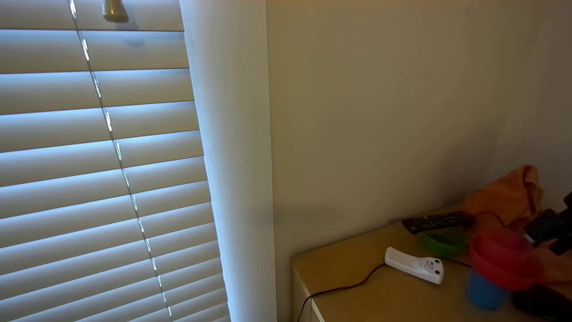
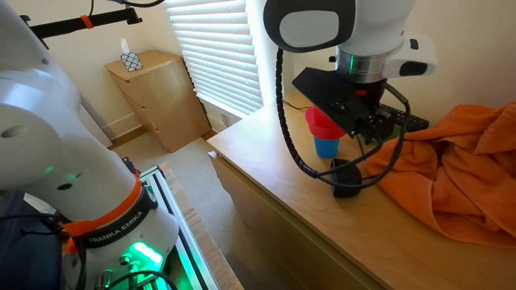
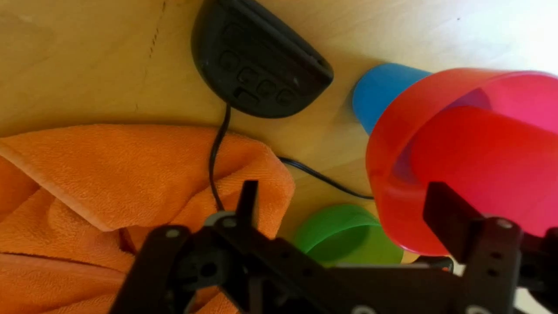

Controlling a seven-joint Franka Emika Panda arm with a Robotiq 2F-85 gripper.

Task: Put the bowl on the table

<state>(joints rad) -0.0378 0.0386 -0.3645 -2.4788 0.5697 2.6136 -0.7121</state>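
Observation:
A red bowl [image 3: 405, 218] rests tilted on a blue cup [image 3: 386, 89], with a red cup [image 3: 484, 161] inside it; this stack shows in both exterior views [image 1: 514, 270] [image 2: 325, 131]. A green bowl [image 3: 366, 244] lies beside it on the wooden tabletop [image 2: 258, 141], partly hidden by my gripper; it also shows in an exterior view [image 1: 442, 243]. My gripper [image 3: 346, 198] is open and empty. In the wrist view one finger appears in front of the red bowl, the other in front of the orange towel. In an exterior view the fingers are largely hidden.
An orange towel [image 2: 455, 173] lies bunched beside the bowls. A black control box [image 3: 261, 65] with a cable sits near the blue cup. A black remote [image 1: 435, 222] and a corded white remote [image 1: 413, 265] lie by the wall. The tabletop's front edge drops to the floor.

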